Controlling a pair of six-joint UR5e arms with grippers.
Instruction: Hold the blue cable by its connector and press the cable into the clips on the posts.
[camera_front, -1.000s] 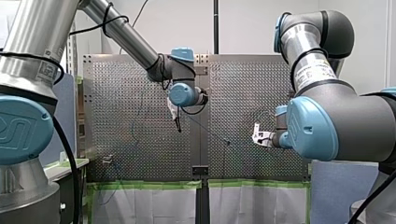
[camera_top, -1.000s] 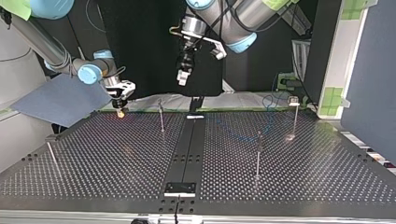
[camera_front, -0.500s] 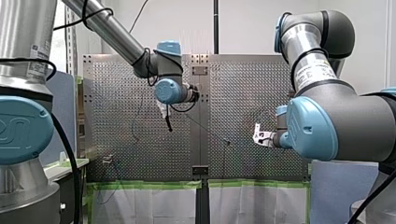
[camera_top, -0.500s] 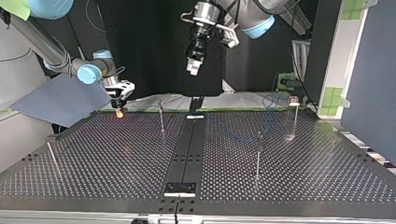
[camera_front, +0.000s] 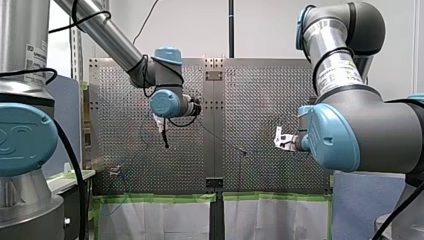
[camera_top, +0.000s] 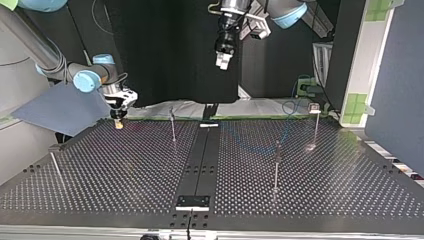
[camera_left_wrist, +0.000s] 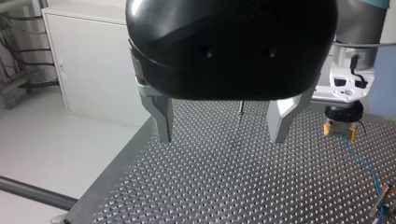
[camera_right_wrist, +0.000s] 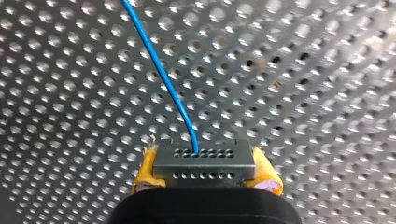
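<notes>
My right gripper (camera_right_wrist: 204, 171) clamps the connector (camera_right_wrist: 204, 162) of the blue cable (camera_right_wrist: 159, 70).

Cable (camera_right_wrist: 161, 70) blue; connector (camera_right_wrist: 204, 164) dark grey, two rows of small holes. Our right claw (camera_right_wrist: 205, 169): yellow pads (camera_right_wrist: 146, 169). Worktop (camera_right_wrist: 317, 93) silver, holes in a regular grid.

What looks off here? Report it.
Nothing looks damaged or askew. The blue cable curves loosely away from the connector held in my right gripper, and runs through the clip on a post.
</notes>
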